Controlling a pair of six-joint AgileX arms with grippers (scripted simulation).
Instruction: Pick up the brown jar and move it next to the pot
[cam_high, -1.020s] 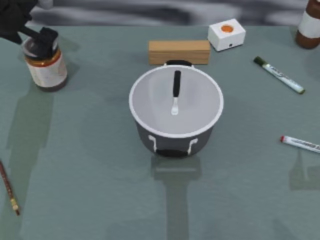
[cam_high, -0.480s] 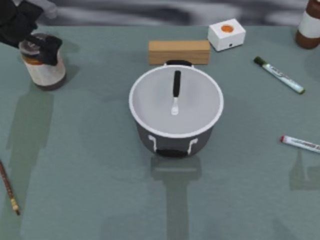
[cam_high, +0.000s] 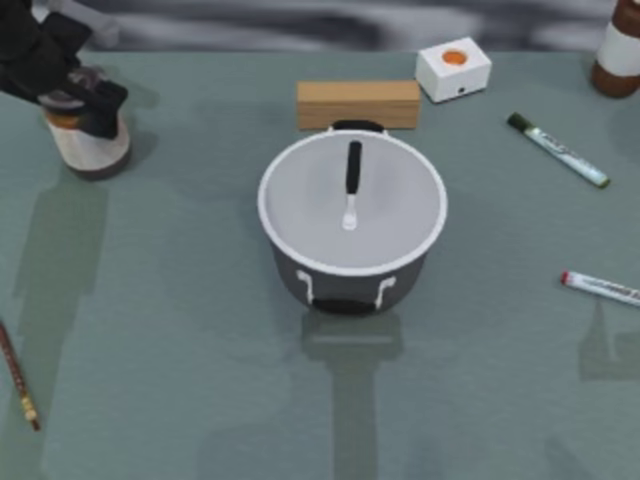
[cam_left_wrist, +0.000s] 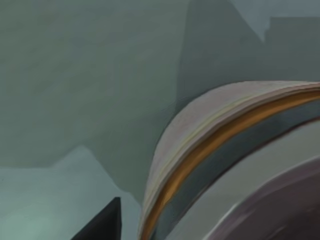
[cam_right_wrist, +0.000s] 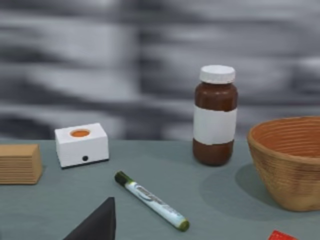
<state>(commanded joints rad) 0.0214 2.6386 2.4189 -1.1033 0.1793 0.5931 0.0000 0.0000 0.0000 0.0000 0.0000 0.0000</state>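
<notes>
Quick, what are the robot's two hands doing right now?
Left gripper: down at the top of the brown jar, far left of the table; open or shut cannot be told.
Right gripper: not visible in the top view; cannot be told.

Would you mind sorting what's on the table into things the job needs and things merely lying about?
Needed: brown jar, pot, left end effector.
Lying about: wooden block, white box, two markers, brown bottle, basket, pencil.

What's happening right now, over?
Left gripper down over the brown jar, far left corner. Right arm out of sight. Jar well apart from pot; open table between.
</notes>
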